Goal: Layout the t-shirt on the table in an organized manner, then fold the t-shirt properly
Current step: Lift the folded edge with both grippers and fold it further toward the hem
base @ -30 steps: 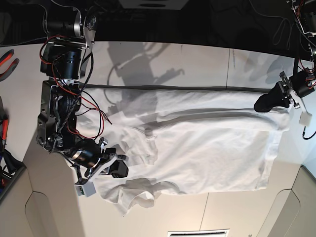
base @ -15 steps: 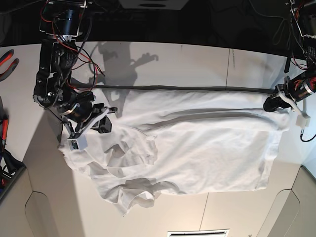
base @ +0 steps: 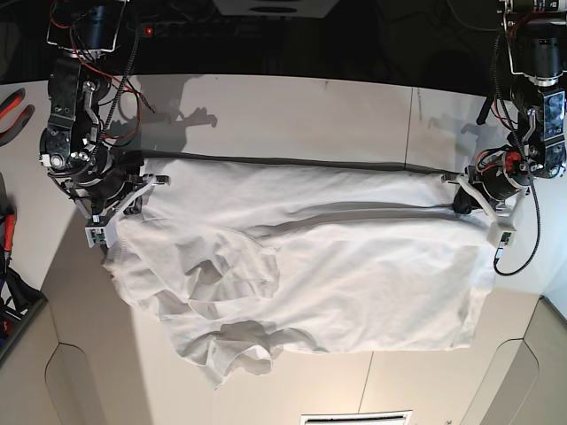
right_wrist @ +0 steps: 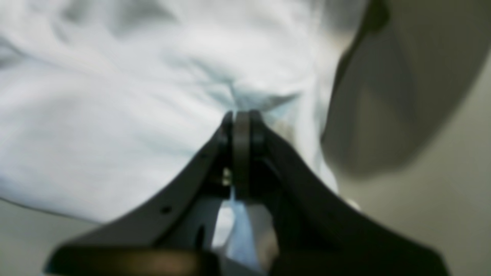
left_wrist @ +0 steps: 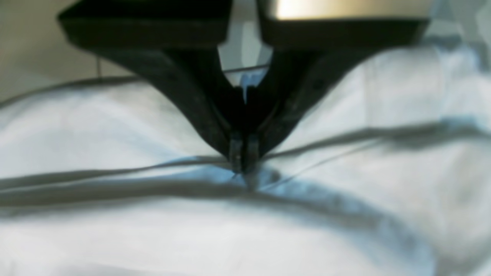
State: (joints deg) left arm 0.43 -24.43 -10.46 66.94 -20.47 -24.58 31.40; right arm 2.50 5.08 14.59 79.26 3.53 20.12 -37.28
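While both arms pinch opposite ends of the t-shirt [base: 354,266], the step in hand looks like stretching its far edge straight along the table [base: 292,106]. The left gripper [left_wrist: 242,165] has its fingers closed tight on a ridge of white cloth, with no gap between the tips. The right gripper [right_wrist: 241,119] is likewise clamped on a gathered fold near the shirt's edge. The shirt lies across the middle of the table, its far edge lined by a dark strip of shadow.

To do this well, the two arms should pull apart evenly and keep the cloth low, so the far edge stays straight and neither pinch slips. The grips look thin, so a sharp tug could let the cloth slide out.

Away from the far edge, the sleeve end is bunched and folded over on itself, with a crumpled sleeve [base: 244,354] trailing toward the near side; that part will need smoothing before any fold. Red-handled pliers [base: 13,111] lie well off the shirt at the table's edge, clear of the work.
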